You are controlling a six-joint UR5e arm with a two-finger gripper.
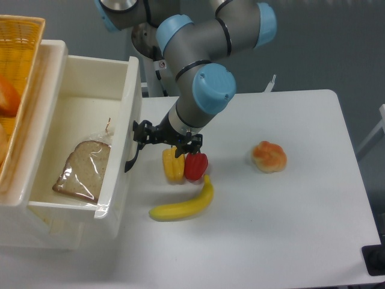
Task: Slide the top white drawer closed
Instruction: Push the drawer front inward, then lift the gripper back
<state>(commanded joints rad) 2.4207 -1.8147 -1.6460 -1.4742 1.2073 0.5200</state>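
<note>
Pressing top white drawer [78,129] front | jaws [139,133] wide open | drawer part-open

My arm comes in from twelve o'clock, grey links joined by blue-capped joints, folding down toward the middle of the view. The last big blue joint sits just right of centre, and from it my wrist angles down toward eight o'clock. My gripper [146,133] points mostly down at the end of it, black and well above the bench. Its jaws are wide apart.
</note>
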